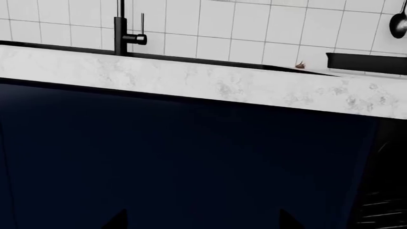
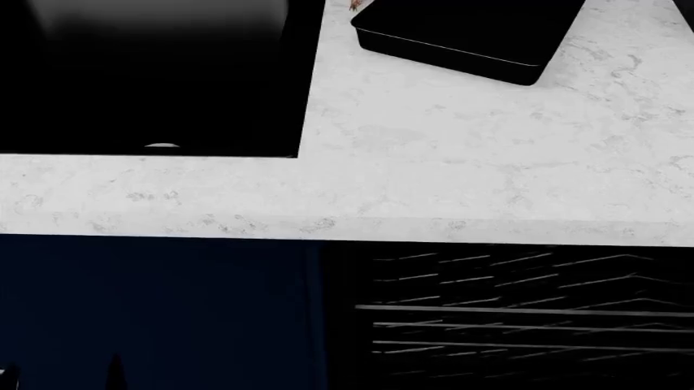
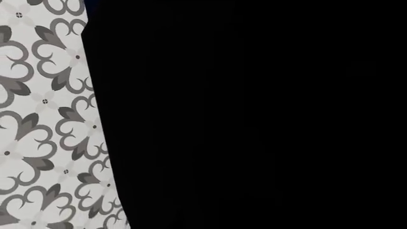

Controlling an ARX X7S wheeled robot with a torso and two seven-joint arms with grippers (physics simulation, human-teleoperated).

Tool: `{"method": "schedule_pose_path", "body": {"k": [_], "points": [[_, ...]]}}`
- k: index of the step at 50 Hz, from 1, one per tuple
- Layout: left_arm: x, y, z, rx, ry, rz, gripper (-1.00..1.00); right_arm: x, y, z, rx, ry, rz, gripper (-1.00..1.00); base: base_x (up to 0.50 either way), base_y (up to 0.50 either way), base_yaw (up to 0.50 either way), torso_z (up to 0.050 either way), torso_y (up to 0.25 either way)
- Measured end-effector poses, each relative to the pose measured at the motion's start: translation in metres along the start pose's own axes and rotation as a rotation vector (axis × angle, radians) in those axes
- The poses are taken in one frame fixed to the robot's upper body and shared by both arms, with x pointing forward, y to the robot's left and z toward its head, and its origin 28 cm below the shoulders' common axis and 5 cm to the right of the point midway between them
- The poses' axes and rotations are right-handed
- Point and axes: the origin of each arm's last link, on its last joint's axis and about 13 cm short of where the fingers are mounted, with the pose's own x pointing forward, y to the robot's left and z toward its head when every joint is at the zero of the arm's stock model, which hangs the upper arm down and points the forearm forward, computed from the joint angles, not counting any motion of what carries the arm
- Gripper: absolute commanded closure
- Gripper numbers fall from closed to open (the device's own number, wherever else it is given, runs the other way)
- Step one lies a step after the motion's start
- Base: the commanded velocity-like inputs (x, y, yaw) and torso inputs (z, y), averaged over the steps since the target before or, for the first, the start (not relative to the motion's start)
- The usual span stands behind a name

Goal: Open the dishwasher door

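The dishwasher's opening shows under the counter in the head view, with wire racks [image 2: 521, 325] visible inside. The racks also show at the edge of the left wrist view [image 1: 381, 205]. A flat black surface, seemingly the dishwasher door [image 3: 254, 114], fills most of the right wrist view; its handle is not visible. My left gripper [image 1: 203, 220] is open and empty, with two dark fingertips [image 1: 117, 220] wide apart in front of the navy cabinet front [image 1: 190, 157]. The right gripper's fingers cannot be made out against the black.
A white marble counter [image 2: 434, 179] runs above. It holds a black sink [image 2: 152, 73] with a black faucet [image 1: 121, 28] and a black tray [image 2: 466, 32]. Patterned floor tiles [image 3: 45, 119] lie beside the black surface. A ladle [image 1: 398, 24] hangs on the tiled wall.
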Motion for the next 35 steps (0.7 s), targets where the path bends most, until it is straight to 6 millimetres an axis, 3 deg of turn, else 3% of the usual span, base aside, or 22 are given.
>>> {"method": "schedule_pose_path", "body": {"k": [35], "points": [[0.000,-0.001,0.001,-0.006,-0.007,-0.009,-1.00,-0.024,0.038,0.002,-0.042,0.021,0.003,1.00,0.00,0.00,0.01,0.001,0.000]]}}
